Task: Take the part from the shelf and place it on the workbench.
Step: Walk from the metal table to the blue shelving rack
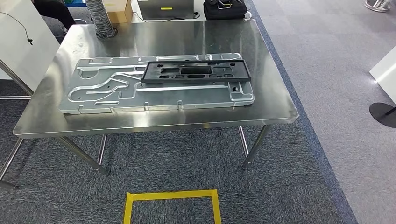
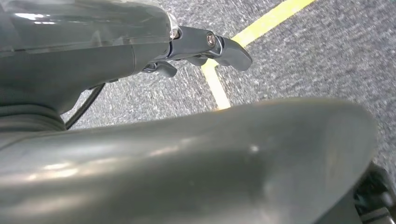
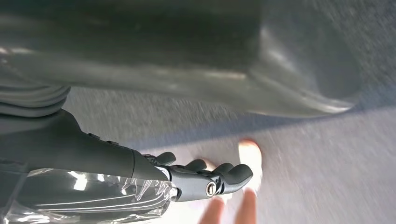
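A black rectangular part (image 1: 196, 71) with several cut-outs lies flat on a large silver metal plate (image 1: 116, 91), which rests on the steel workbench (image 1: 154, 122) ahead of me. My left hand (image 2: 196, 46) hangs over grey carpet with its fingers loosely extended and nothing in them. In the right wrist view my right hand (image 3: 201, 179) also hangs above the floor, fingers slightly bent and apart, holding nothing. Both hands are well away from the bench.
A yellow tape square (image 1: 172, 196) marks the carpet in front of the bench; its line (image 2: 261, 23) runs under my left hand. A ribbed hose (image 1: 100, 18) stands at the bench's far left corner. Beyond it sit a black case (image 1: 225, 9) and boxes.
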You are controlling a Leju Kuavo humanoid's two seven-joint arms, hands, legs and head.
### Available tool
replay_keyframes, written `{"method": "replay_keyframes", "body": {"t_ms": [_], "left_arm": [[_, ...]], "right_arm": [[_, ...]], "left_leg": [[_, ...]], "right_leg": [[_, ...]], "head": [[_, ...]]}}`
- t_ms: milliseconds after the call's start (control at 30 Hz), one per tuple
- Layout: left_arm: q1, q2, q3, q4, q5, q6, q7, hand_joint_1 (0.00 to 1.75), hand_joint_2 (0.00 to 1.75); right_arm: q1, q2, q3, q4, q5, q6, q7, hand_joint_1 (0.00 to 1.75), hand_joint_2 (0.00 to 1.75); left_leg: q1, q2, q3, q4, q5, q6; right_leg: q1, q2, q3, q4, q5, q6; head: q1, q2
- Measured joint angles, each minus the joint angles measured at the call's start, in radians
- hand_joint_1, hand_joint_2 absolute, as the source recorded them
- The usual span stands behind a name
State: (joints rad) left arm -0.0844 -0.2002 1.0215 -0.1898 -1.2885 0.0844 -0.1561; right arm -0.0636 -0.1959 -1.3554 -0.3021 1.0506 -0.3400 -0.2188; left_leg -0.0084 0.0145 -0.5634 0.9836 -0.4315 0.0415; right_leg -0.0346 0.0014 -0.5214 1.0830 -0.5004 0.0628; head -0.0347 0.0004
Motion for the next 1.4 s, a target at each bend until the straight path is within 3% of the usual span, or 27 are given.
{"method": "replay_keyframes", "body": {"t_ms": [67, 167, 233, 300, 333, 367, 400, 433, 500, 567, 600, 667, 700, 733, 800, 833, 867, 933, 1000, 1067, 1100, 1167, 1200, 1267, 1333, 1367, 1400], "left_arm": [[-0.002, 0.002, 0.0, 0.0, 0.002, 0.003, 0.0, 0.0, 0.0], [-0.001, 0.006, 0.0, -0.001, 0.004, 0.003, 0.0, 0.0, 0.0], [0.001, 0.008, 0.0, -0.001, 0.008, 0.003, 0.0, 0.0, 0.0], [0.001, 0.009, 0.0, 0.0, 0.012, 0.003, 0.0, 0.0, 0.0], [0.002, 0.009, 0.0, 0.0, 0.013, 0.003, 0.001, 0.0, 0.0], [0.002, 0.01, 0.0, 0.0, 0.012, 0.003, 0.002, 0.0, 0.0], [0.002, 0.011, 0.0, 0.0, 0.011, 0.003, 0.003, 0.0, 0.0], [0.003, 0.011, 0.0, 0.0, 0.01, 0.003, 0.005, 0.0, 0.0], [0.001, 0.015, 0.0, -0.001, 0.003, 0.002, 0.007, 0.0, 0.0], [-0.002, 0.019, -0.001, -0.001, -0.004, 0.001, 0.009, 0.0, 0.0], [-0.002, 0.021, -0.001, -0.001, -0.007, 0.0, 0.01, 0.0, 0.0], [-0.002, 0.023, -0.003, -0.001, -0.013, -0.003, 0.011, 0.0, 0.0], [-0.002, 0.024, -0.004, -0.001, -0.016, -0.004, 0.011, 0.0, 0.0], [-0.003, 0.024, -0.006, -0.001, -0.019, -0.004, 0.01, 0.0, 0.0], [-0.003, 0.025, -0.009, -0.001, -0.023, -0.006, 0.007, 0.0, 0.0], [-0.003, 0.025, -0.01, -0.001, -0.025, -0.007, 0.006, 0.0, 0.0], [-0.002, 0.025, -0.011, -0.001, -0.027, -0.007, 0.004, 0.0, 0.0], [-0.003, 0.025, -0.013, -0.001, -0.03, -0.007, 0.004, 0.0, 0.0], [-0.004, 0.025, -0.016, -0.001, -0.032, -0.007, 0.004, 0.0, 0.0], [-0.005, 0.025, -0.019, -0.001, -0.033, -0.007, 0.007, 0.0, 0.0], [-0.005, 0.025, -0.02, -0.001, -0.033, -0.007, 0.01, 0.0, 0.0], [-0.004, 0.025, -0.023, -0.001, -0.036, -0.007, 0.02, 0.0, 0.0], [-0.004, 0.025, -0.025, -0.001, -0.038, -0.007, 0.026, 0.0, 0.0], [-0.001, 0.025, -0.027, -0.001, -0.041, -0.008, 0.038, 0.0, 0.0], [0.0, 0.025, -0.029, -0.001, -0.044, -0.009, 0.049, 0.0, 0.0], [0.0, 0.025, -0.03, -0.001, -0.046, -0.01, 0.055, 0.0, 0.0], [0.0, 0.025, -0.031, -0.001, -0.048, -0.011, 0.06, 0.0, 0.0]], "right_arm": [[-0.006, 0.013, 0.0, 0.013, 0.002, 0.008, 0.008, 0.0, 0.0], [-0.009, 0.027, 0.0, 0.028, 0.01, 0.014, 0.021, 0.0, 0.0], [-0.012, 0.038, 0.0, 0.036, 0.024, 0.028, 0.045, 0.0, 0.0], [-0.015, 0.053, 0.0, 0.045, 0.036, 0.044, 0.075, 0.0, 0.0], [-0.014, 0.064, 0.0, 0.05, 0.04, 0.051, 0.091, 0.0, 0.0], [-0.014, 0.074, 0.0, 0.055, 0.043, 0.056, 0.106, 0.0, 0.0], [-0.015, 0.085, 0.0, 0.06, 0.046, 0.06, 0.119, 0.0, 0.0], [-0.015, 0.095, 0.0, 0.065, 0.048, 0.063, 0.131, 0.0, 0.0], [-0.016, 0.114, 0.0, 0.073, 0.052, 0.065, 0.154, 0.0, 0.0], [-0.017, 0.13, 0.0, 0.078, 0.057, 0.064, 0.175, 0.0, 0.0], [-0.017, 0.138, 0.0, 0.081, 0.059, 0.063, 0.184, 0.0, 0.0], [-0.016, 0.148, 0.0, 0.085, 0.06, 0.06, 0.197, 0.0, 0.0], [-0.015, 0.152, 0.0, 0.086, 0.06, 0.059, 0.201, 0.0, 0.0], [-0.014, 0.154, 0.0, 0.087, 0.06, 0.059, 0.204, 0.0, 0.0], [-0.014, 0.157, 0.0, 0.088, 0.06, 0.058, 0.206, 0.0, 0.0], [-0.014, 0.159, 0.0, 0.088, 0.06, 0.058, 0.204, 0.0, 0.0], [-0.014, 0.16, 0.0, 0.088, 0.06, 0.058, 0.203, 0.0, 0.0], [-0.014, 0.162, 0.0, 0.089, 0.06, 0.058, 0.2, 0.0, 0.0], [-0.016, 0.162, 0.0, 0.089, 0.062, 0.059, 0.197, 0.0, 0.0], [-0.019, 0.163, 0.0, 0.089, 0.065, 0.059, 0.194, 0.0, 0.0], [-0.02, 0.163, 0.0, 0.09, 0.066, 0.06, 0.193, 0.0, 0.0], [-0.019, 0.164, 0.0, 0.09, 0.067, 0.062, 0.193, 0.0, 0.0], [-0.019, 0.165, 0.0, 0.091, 0.068, 0.062, 0.194, 0.0, 0.0], [-0.021, 0.167, 0.001, 0.091, 0.068, 0.064, 0.198, 0.0, 0.0], [-0.02, 0.169, 0.001, 0.092, 0.068, 0.064, 0.202, 0.0, 0.0], [-0.02, 0.169, 0.001, 0.093, 0.068, 0.064, 0.204, 0.0, 0.0], [-0.02, 0.17, 0.001, 0.093, 0.068, 0.064, 0.206, 0.0, 0.0]], "left_leg": [[-0.001, 0.0, -0.014, 0.014, 0.009, -0.013], [0.002, -0.002, -0.025, 0.024, 0.011, -0.033], [0.006, -0.004, -0.049, 0.084, -0.054, -0.043], [0.008, -0.005, -0.086, 0.21, -0.153, -0.048], [0.009, -0.006, -0.099, 0.271, -0.182, -0.049], [0.009, -0.006, -0.1, 0.308, -0.187, -0.049], [0.009, -0.006, -0.082, 0.309, -0.169, -0.047], [0.008, -0.006, -0.046, 0.271, -0.139, -0.043], [0.005, -0.007, 0.065, 0.119, -0.101, -0.03], [0.001, -0.008, 0.14, -0.001, -0.108, -0.018], [-0.001, -0.008, 0.149, -0.024, -0.113, -0.013], [-0.001, -0.006, 0.136, -0.031, -0.099, -0.002], [0.0, -0.004, 0.128, -0.034, -0.087, 0.006], [0.002, -0.002, 0.117, -0.037, -0.074, 0.013], [0.003, 0.0, 0.089, -0.037, -0.051, 0.019], [0.002, 0.001, 0.073, -0.034, -0.041, 0.019], [0.002, 0.002, 0.057, -0.029, -0.031, 0.018], [0.002, 0.003, 0.024, -0.016, -0.015, 0.014], [0.001, 0.002, -0.004, 0.001, -0.003, 0.008], [-0.001, 0.003, -0.022, 0.014, 0.007, -0.001], [-0.001, 0.003, -0.027, 0.017, 0.014, -0.007], [0.001, 0.002, -0.031, 0.019, 0.023, -0.018], [0.002, 0.0, -0.038, 0.028, 0.01, -0.024], [0.005, -0.004, -0.065, 0.102, -0.069, -0.035], [0.008, -0.005, -0.1, 0.23, -0.162, -0.042], [0.009, -0.005, -0.107, 0.281, -0.179, -0.044], [0.011, -0.005, -0.099, 0.303, -0.172, -0.045]], "right_leg": [[0.005, 0.001, 0.061, -0.099, -0.023, -0.013], [0.01, -0.001, 0.051, -0.11, -0.016, -0.044], [0.011, -0.004, 0.031, -0.112, 0.004, -0.064], [0.017, -0.005, 0.004, -0.111, 0.025, -0.074], [0.02, -0.005, -0.012, -0.109, 0.036, -0.075], [0.022, -0.005, -0.027, -0.108, 0.046, -0.075], [0.024, -0.005, -0.041, -0.106, 0.056, -0.075], [0.026, -0.005, -0.055, -0.103, 0.066, -0.074], [0.03, -0.004, -0.075, -0.097, 0.082, -0.07], [0.032, -0.004, -0.085, -0.092, 0.097, -0.061], [0.032, -0.004, -0.088, -0.093, 0.105, -0.055], [0.029, -0.004, -0.092, -0.093, 0.113, -0.042], [0.027, -0.003, -0.099, -0.08, 0.094, -0.037], [0.025, -0.002, -0.11, -0.05, 0.057, -0.032], [0.021, -0.002, -0.14, 0.065, -0.048, -0.024], [0.02, -0.002, -0.152, 0.129, -0.083, -0.02], [0.019, -0.002, -0.154, 0.175, -0.093, -0.017], [0.018, -0.002, -0.112, 0.168, -0.053, -0.016], [0.019, -0.002, -0.008, 0.031, -0.016, -0.022], [0.024, -0.001, 0.07, -0.092, -0.025, -0.032], [0.028, -0.001, 0.082, -0.118, -0.033, -0.038], [0.028, -0.002, 0.072, -0.124, -0.022, -0.052], [0.026, -0.004, 0.065, -0.126, -0.013, -0.059], [0.022, -0.007, 0.042, -0.129, 0.01, -0.071], [0.023, -0.007, 0.013, -0.126, 0.03, -0.074], [0.023, -0.007, -0.003, -0.122, 0.04, -0.073], [0.023, -0.008, -0.019, -0.118, 0.049, -0.071]], "head": [[0.0, 0.0], [0.0, 0.0], [0.0, 0.0], [0.0, 0.0], [0.0, 0.0], [0.0, 0.0], [0.0, 0.0], [0.0, 0.0], [0.0, 0.0], [0.0, 0.0], [0.0, 0.0], [0.0, 0.0], [0.0, 0.0], [0.0, 0.0], [0.0, 0.0], [0.0, 0.0], [0.0, 0.0], [0.0, 0.0], [0.0, 0.0], [0.0, 0.0], [0.0, 0.0], [0.0, 0.0], [0.0, 0.0], [0.0, 0.0], [0.0, 0.0], [0.0, 0.0], [0.0, 0.0]]}}
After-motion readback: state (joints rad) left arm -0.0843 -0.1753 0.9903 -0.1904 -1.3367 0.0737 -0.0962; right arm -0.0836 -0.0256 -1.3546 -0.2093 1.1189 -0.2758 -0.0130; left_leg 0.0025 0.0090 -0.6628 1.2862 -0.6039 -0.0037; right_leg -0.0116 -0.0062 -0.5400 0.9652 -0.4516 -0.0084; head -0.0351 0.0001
